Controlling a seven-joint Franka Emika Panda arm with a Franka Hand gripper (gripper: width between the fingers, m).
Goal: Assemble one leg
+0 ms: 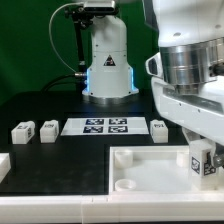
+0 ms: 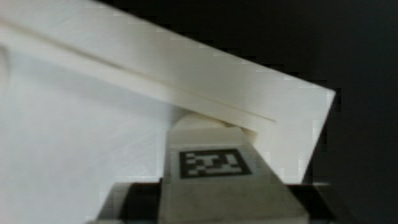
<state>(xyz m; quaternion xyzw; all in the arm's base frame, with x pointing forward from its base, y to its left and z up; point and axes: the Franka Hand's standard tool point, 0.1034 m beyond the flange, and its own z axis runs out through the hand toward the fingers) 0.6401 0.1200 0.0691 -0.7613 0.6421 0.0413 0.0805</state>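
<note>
My gripper (image 1: 203,160) is at the exterior view's right, low over the large white square panel (image 1: 150,172). It is shut on a leg (image 1: 206,165), a stubby white post with a black-and-white tag. In the wrist view the leg (image 2: 215,160) sits between the jaws with its tag facing the camera. Its far end is at the panel's (image 2: 107,130) edge, near a corner. Whether it touches the panel I cannot tell. Three more legs lie on the black table: two on the exterior view's left (image 1: 22,131) (image 1: 48,128) and one right of centre (image 1: 160,128).
The marker board (image 1: 97,126) lies flat between the loose legs. The arm's base (image 1: 107,60) stands at the back. A white piece (image 1: 3,165) shows at the exterior view's left edge. The panel has round holes, one near its front left corner (image 1: 124,185).
</note>
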